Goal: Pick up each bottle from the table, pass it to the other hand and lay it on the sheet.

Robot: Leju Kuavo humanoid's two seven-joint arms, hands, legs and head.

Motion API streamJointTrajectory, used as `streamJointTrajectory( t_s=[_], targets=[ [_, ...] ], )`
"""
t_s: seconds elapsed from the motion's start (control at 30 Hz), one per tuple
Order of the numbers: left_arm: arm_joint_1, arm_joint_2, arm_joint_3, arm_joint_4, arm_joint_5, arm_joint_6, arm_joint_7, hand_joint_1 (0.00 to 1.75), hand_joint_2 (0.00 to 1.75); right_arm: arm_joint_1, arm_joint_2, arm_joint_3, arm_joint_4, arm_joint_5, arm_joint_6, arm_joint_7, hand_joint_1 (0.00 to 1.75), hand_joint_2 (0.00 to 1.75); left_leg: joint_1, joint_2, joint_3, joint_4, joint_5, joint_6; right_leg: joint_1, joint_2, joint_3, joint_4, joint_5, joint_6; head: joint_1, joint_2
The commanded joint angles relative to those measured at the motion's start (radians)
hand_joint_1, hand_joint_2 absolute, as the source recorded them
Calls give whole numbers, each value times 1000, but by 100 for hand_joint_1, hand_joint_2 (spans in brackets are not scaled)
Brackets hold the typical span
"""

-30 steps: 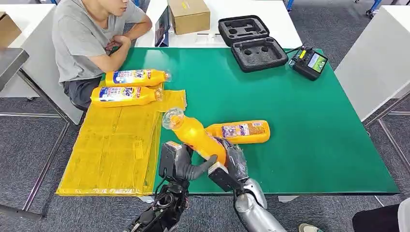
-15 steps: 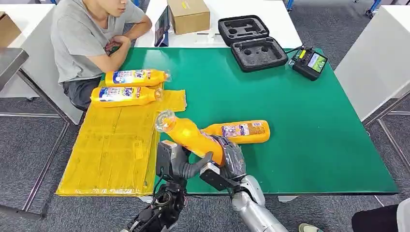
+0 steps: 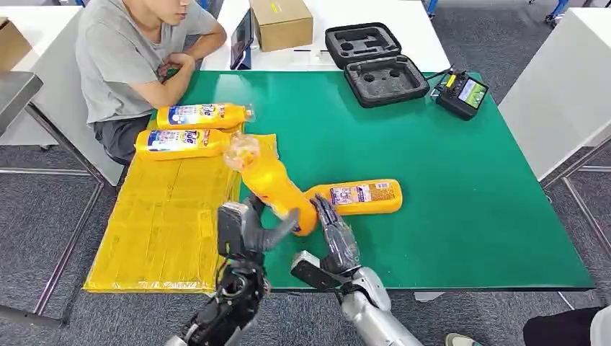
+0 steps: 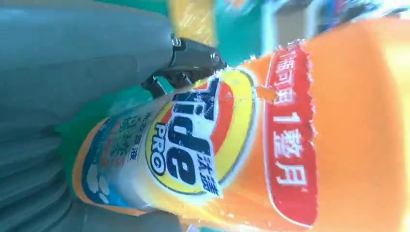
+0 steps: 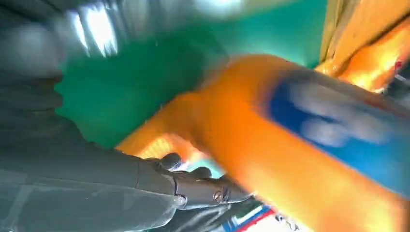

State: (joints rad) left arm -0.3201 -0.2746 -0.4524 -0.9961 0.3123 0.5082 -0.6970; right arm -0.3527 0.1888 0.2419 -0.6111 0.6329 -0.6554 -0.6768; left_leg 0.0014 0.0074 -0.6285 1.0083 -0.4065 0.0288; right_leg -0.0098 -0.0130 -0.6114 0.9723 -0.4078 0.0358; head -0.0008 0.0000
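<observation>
The left robot hand point(image 3: 245, 229) is clamped round the lower body of the orange bottle point(image 3: 272, 189), which tilts up over the desk point(image 3: 461, 180) at the edge of the yellow sheet point(image 3: 169, 216). The right robot hand point(image 3: 335, 234) stands just beside the bottle's base, fingers spread and holding nothing (the handover looks complete). Good practice now: swing left, lower it flat beside the two bottles on the sheet point(image 3: 189, 128), then let go. A fourth bottle point(image 3: 357, 196) lies on the desk. The foam case point(image 3: 375, 63) beyond sits open with bare cut-outs.
</observation>
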Motion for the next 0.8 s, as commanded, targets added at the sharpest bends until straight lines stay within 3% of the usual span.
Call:
streamJointTrajectory(
  t_s=[0.03, 0.37, 0.53, 0.63, 0.7, 0.8],
  targets=[
    [-9, 79, 98, -105, -40, 0, -1, 175, 175, 5, 13, -23, 41, -5, 18, -7, 0, 175, 1, 1, 6, -1, -2, -2, 1, 3, 5, -1, -2, -2, 0, 0],
    [17, 79, 131, -173, -100, 32, -1, 175, 175, 10, 17, -33, 33, -18, 35, -19, 0, 175, 0, 0, 5, 0, -2, -2, 0, 2, 4, 0, -2, -1, 1, 0],
    [63, 150, 183, -311, -234, 67, -1, 175, 175, 24, 16, -21, 7, -68, 72, -21, 0, 175, 0, 2, 3, -1, -1, -1, 0, 3, 2, 0, -1, -1, 1, 0],
    [12, 195, 190, -282, -327, 110, -1, 175, 175, 42, 2, 0, -27, -112, 66, -21, 0, 175, 1, 1, 2, -1, -1, -1, 0, 2, 1, 0, -1, -1, 0, 0],
    [-37, 242, 186, -243, -463, 187, 3, 175, 175, 52, -6, 19, -47, -133, 71, -21, 0, 175, 1, 0, 3, -1, -1, -2, 1, 1, 3, 0, -1, -2, 1, 0],
    [-86, 272, 319, -158, -1066, 190, 122, 175, 175, 62, -12, 35, -73, -153, 82, -21, 0, 175, 1, 2, 6, 0, -2, -3, 1, 3, 4, 1, -2, -2, 1, 0]
  ],
)
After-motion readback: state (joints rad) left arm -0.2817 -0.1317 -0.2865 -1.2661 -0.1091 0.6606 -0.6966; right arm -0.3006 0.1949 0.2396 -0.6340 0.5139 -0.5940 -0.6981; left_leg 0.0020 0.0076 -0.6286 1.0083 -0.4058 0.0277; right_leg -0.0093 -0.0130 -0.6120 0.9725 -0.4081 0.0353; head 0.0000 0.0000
